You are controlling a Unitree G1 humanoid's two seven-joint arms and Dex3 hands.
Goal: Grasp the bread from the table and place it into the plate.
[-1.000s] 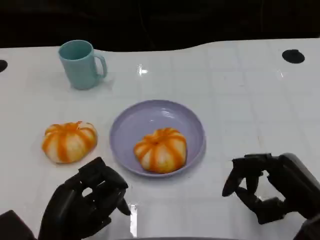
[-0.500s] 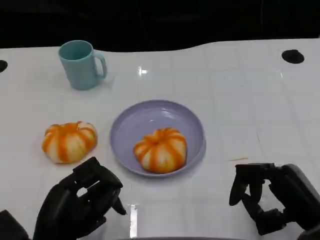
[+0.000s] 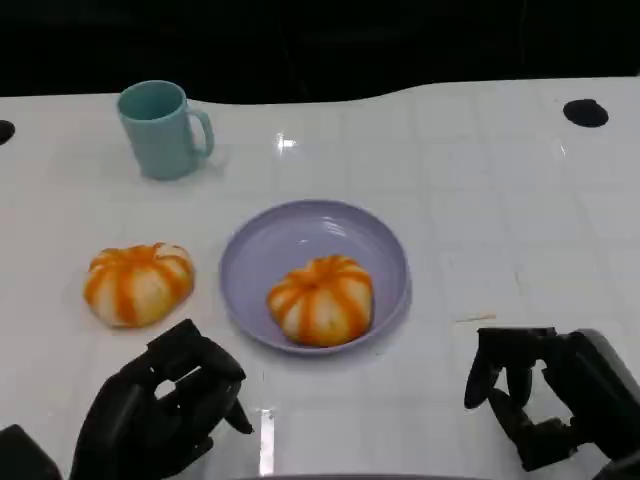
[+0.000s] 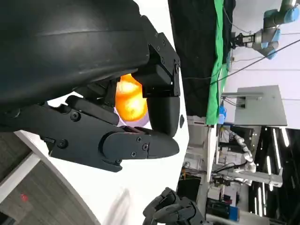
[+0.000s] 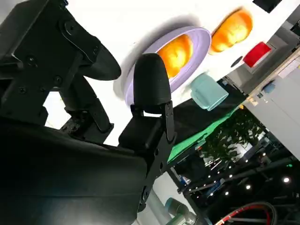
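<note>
One orange-striped bread (image 3: 321, 298) lies in the purple plate (image 3: 300, 225) at the table's middle. A second bread (image 3: 138, 283) sits on the table left of the plate. My left hand (image 3: 160, 415) hovers at the near edge, just below that bread, with loosely curled fingers and nothing in it. My right hand (image 3: 545, 395) is at the near right, apart from the plate, holding nothing, its thumb and fingers curled. In the left wrist view a bread (image 4: 129, 98) shows between the fingers (image 4: 140, 145). The right wrist view shows the plate (image 5: 199, 40), the bread in it (image 5: 176, 51) and the other bread (image 5: 232, 30).
A teal mug (image 3: 165, 128) stands at the back left, also in the right wrist view as the mug (image 5: 206, 91). A black round hole (image 3: 585, 112) marks the table's far right. White table surface lies open to the right of the plate.
My right hand has drawn back from the plate toward the near right edge. The left hand has barely shifted. Both breads and the plate stay put.
</note>
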